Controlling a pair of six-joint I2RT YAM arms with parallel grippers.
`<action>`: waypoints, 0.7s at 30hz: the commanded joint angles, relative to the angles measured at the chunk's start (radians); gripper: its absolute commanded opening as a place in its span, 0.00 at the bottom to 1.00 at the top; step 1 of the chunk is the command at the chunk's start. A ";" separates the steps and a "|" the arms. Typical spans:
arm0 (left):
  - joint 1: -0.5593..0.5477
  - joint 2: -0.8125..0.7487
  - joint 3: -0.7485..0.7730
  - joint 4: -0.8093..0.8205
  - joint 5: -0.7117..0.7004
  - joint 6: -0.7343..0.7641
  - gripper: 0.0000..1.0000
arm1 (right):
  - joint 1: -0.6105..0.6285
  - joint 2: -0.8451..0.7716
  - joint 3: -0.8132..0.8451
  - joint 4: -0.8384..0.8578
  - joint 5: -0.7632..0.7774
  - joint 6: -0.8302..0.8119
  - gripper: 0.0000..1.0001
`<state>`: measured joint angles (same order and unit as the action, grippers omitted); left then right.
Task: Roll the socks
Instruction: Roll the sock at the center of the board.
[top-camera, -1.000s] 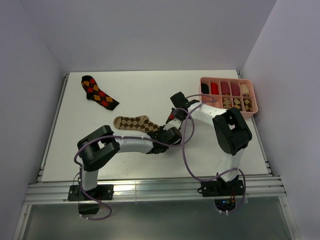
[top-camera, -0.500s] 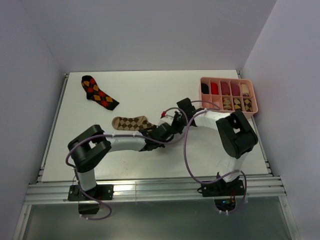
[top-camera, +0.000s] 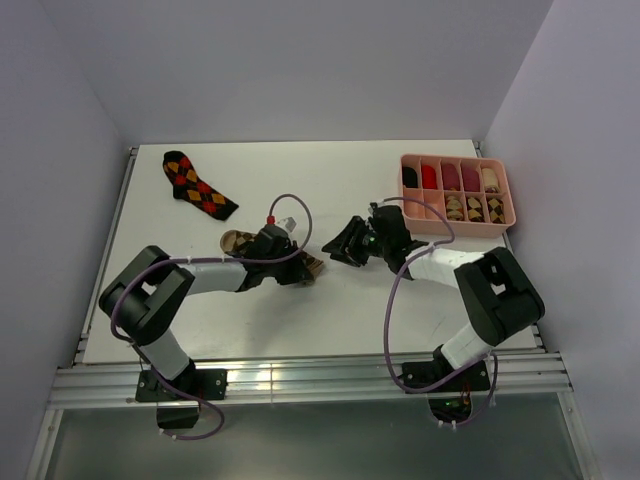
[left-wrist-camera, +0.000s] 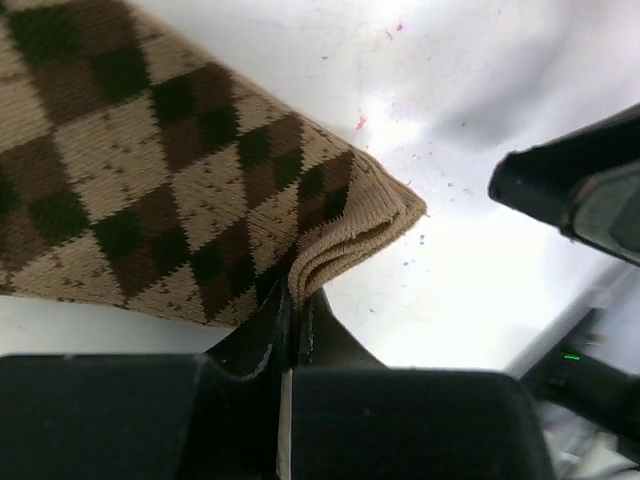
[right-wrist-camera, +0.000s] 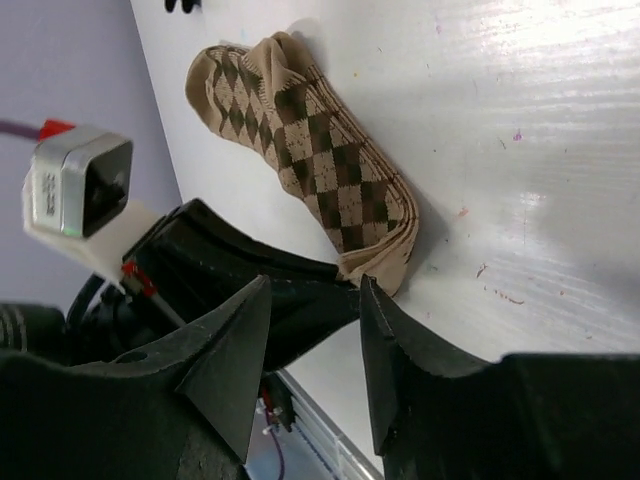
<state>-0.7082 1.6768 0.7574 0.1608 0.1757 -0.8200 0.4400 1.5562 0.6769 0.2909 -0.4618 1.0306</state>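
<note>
Soft, light tan-brown-cream argyle fabric sock (left-wrist-camera: 150, 180), folded end pinched in closed left gripper (left-wrist-camera: 295, 300); right gripper (right-wrist-camera: 315, 290) parted, empty. Likely best held at that layered edge

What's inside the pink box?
Rolled socks partly fill the pink box: plain ones in black, red, pink and cream behind, diamond-patterned ones in front. The right arm's cable partly hides its near-left compartments.
</note>
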 joint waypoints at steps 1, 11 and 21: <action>0.055 -0.032 -0.041 0.138 0.168 -0.137 0.01 | 0.002 0.002 -0.023 0.126 -0.011 -0.056 0.48; 0.118 0.012 -0.079 0.247 0.274 -0.248 0.01 | 0.055 0.137 -0.068 0.258 -0.054 -0.093 0.50; 0.131 0.072 -0.056 0.218 0.311 -0.268 0.01 | 0.066 0.251 -0.063 0.375 -0.075 -0.089 0.51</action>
<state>-0.5819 1.7283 0.6872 0.3511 0.4408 -1.0683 0.4999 1.7832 0.6144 0.5732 -0.5285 0.9546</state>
